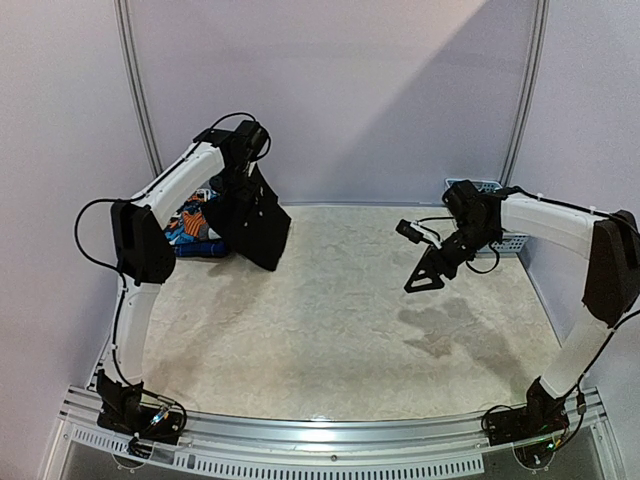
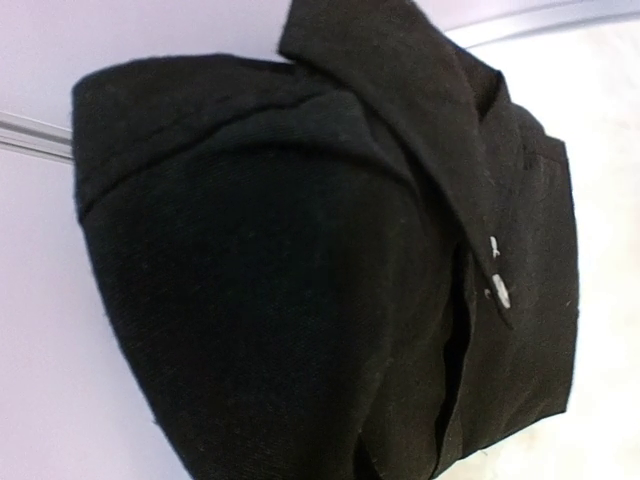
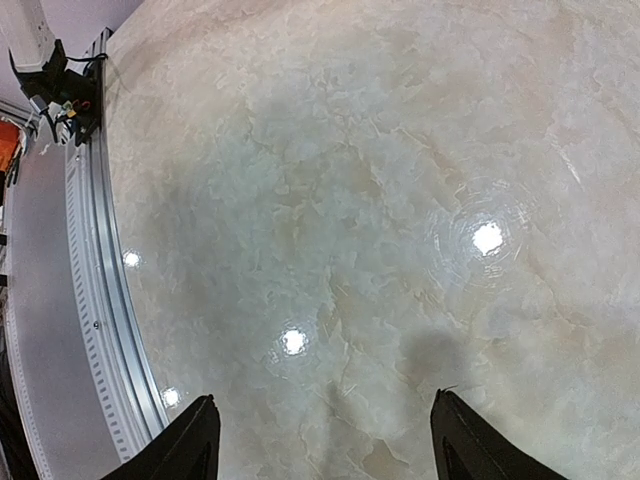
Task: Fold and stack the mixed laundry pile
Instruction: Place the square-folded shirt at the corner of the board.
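Pale marbled table, lilac walls: a black shirt is held up at the far left.
Soft, limp and fairly light, the shirt is judged likely to sag wherever unsupported; a hold at the corners is advised. It is hung from the left gripper, clamped on its upper edge, above the rest of the laundry pile. The right gripper is seen with jaws apart over bare table at the right. The clamping fingers are hidden by cloth, the sleeves cannot be traced, and the pile is mostly screened; a blue basket is half hidden far right.
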Motion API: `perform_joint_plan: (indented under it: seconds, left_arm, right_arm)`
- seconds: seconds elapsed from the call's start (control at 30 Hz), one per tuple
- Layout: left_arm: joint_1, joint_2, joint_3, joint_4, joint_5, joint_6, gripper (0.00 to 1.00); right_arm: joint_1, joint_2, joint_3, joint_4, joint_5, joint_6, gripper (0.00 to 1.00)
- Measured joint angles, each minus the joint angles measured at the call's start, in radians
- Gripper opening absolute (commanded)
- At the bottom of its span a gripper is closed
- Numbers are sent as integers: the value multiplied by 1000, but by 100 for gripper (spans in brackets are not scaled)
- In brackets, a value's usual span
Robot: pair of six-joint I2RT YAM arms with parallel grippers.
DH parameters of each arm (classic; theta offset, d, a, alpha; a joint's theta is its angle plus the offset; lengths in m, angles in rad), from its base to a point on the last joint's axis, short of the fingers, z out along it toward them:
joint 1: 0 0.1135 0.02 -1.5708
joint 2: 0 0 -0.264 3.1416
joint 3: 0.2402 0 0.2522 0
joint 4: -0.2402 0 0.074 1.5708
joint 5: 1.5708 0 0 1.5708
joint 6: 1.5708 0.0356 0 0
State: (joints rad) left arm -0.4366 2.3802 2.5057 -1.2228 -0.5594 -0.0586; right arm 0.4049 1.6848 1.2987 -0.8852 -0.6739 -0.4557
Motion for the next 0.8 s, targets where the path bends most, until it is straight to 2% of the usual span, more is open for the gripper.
perform_joint_plan:
  seconds: [0.47, 0.8]
  left_arm:
    - [29, 0, 126, 41, -63, 125, 0]
    - [73, 0, 130, 50, -68, 158, 0]
  right_arm:
    - [-2, 34, -2, 0, -1, -18, 72]
    - [-2, 72, -2, -2, -1, -21, 72]
